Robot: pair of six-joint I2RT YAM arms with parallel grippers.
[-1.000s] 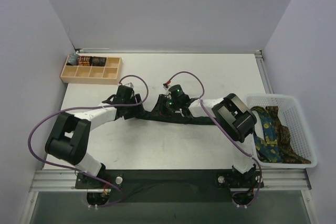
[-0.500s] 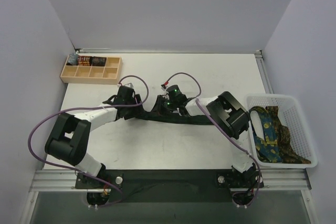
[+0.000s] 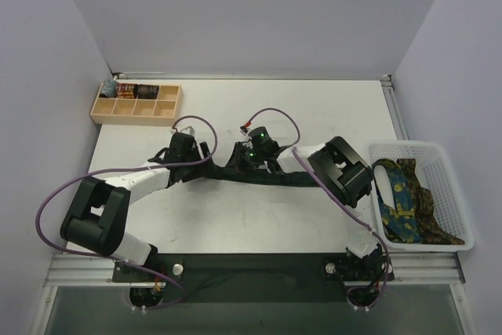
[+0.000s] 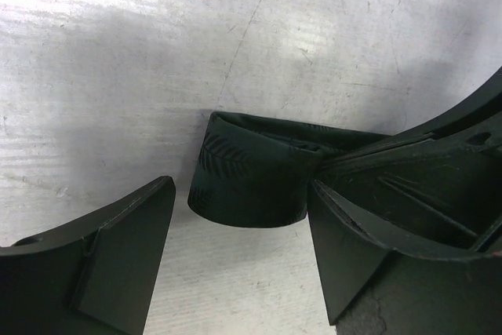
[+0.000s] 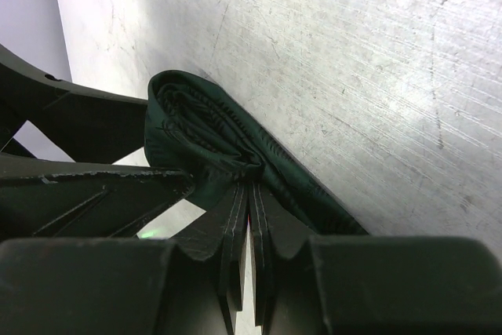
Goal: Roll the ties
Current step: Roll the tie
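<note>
A dark green tie [image 3: 271,178] lies across the middle of the table, its left end rolled into a small coil. In the right wrist view my right gripper [image 5: 249,182] is shut on that coil [image 5: 196,127], pinching its folds. It shows in the top view [image 3: 238,164] too. My left gripper [image 4: 241,186] is open, one finger [image 4: 118,256] on each side of the coil [image 4: 247,182], not touching it. In the top view it [image 3: 205,160] sits just left of the right gripper. A blue-and-yellow tie [image 3: 400,194] and a brown patterned tie [image 3: 433,211] lie in the basket.
A white plastic basket [image 3: 408,145] stands at the right table edge. A wooden compartment tray [image 3: 135,109] with a few rolled items in its back row sits at the far left. Purple cables loop over both arms.
The right arm's elbow has swung left, and its gripper has shifted slightly left on the coil. The left wrist has drawn back a little to the left.
</note>
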